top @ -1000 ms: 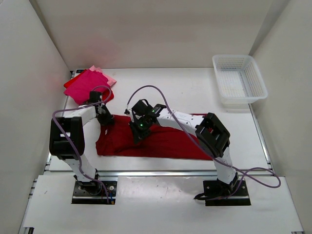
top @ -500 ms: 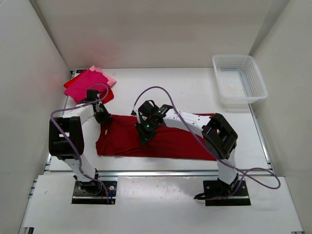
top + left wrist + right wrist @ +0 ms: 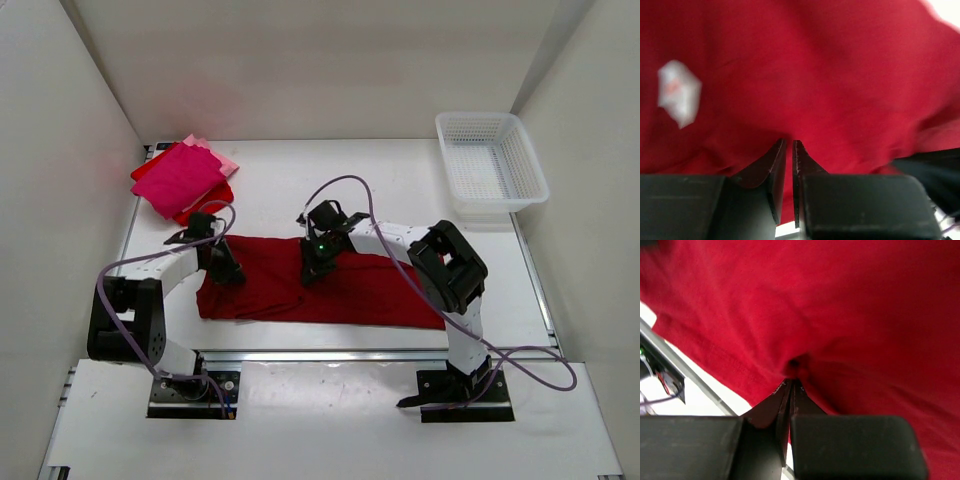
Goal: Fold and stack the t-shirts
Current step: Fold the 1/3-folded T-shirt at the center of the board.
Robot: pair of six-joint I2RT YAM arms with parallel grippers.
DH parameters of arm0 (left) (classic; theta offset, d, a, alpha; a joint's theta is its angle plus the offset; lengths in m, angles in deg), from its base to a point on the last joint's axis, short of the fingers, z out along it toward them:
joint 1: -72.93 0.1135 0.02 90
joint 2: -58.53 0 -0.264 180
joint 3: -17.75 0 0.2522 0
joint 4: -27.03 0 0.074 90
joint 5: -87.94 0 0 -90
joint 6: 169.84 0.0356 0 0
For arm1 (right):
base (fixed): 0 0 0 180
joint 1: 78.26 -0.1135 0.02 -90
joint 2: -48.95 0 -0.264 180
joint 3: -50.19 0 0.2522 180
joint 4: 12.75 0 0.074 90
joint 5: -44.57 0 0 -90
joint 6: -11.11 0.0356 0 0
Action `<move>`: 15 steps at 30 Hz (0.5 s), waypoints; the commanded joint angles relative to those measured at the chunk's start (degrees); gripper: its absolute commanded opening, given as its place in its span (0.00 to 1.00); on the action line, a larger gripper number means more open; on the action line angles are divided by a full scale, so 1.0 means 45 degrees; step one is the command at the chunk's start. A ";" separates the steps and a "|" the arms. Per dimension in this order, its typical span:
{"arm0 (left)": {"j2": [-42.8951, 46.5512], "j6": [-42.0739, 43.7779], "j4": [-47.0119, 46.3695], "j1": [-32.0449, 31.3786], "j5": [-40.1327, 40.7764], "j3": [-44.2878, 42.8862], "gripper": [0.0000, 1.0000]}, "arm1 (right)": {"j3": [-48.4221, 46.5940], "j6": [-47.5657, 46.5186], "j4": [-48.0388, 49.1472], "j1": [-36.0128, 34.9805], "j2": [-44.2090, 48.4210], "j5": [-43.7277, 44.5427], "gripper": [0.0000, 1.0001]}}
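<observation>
The dark red t-shirt [image 3: 370,290] lies spread as a wide band across the near middle of the table. My left gripper [image 3: 226,270] is down on its left end, jaws nearly closed with red cloth [image 3: 805,75] filling the thin gap [image 3: 789,142]. At the shirt's upper middle, my right gripper [image 3: 312,270] is shut, and the cloth [image 3: 850,315] puckers into a small pinch at its tips [image 3: 791,381]. Three folded t-shirts are stacked at the back left: magenta [image 3: 178,178] on top, light pink [image 3: 226,160] and bright red [image 3: 208,205] showing underneath.
A white lattice basket [image 3: 490,165] stands at the back right. White walls close in the table on the left, back and right. A metal rail [image 3: 330,353] runs along the table's near edge. A white patch [image 3: 679,92] shows on the cloth in the left wrist view.
My left gripper has moved nearer and slightly right along the shirt's left end. My right gripper has shifted right, opened briefly and shut on a pinch of cloth.
</observation>
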 commanded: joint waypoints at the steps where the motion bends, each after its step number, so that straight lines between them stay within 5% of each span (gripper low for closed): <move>1: 0.0835 0.0493 0.0565 0.1099 -0.0423 0.0799 0.21 | -0.0100 0.0476 0.0429 0.0248 0.0357 0.0473 0.00; 8: 0.0796 0.0556 0.1700 0.1416 -0.1297 -0.0291 0.20 | -0.0878 -0.0225 -0.1288 0.0249 0.1431 -0.0132 0.05; 11: 0.0584 0.0125 0.2070 0.0250 -0.1830 -0.1967 0.21 | -0.2029 -0.0636 -0.1856 0.0463 0.1454 -0.0696 0.06; 15: 0.0698 -0.0577 0.1916 -0.1549 -0.2003 -0.1938 0.20 | -0.4254 -0.1164 -0.2775 0.0815 0.0402 -0.0991 0.05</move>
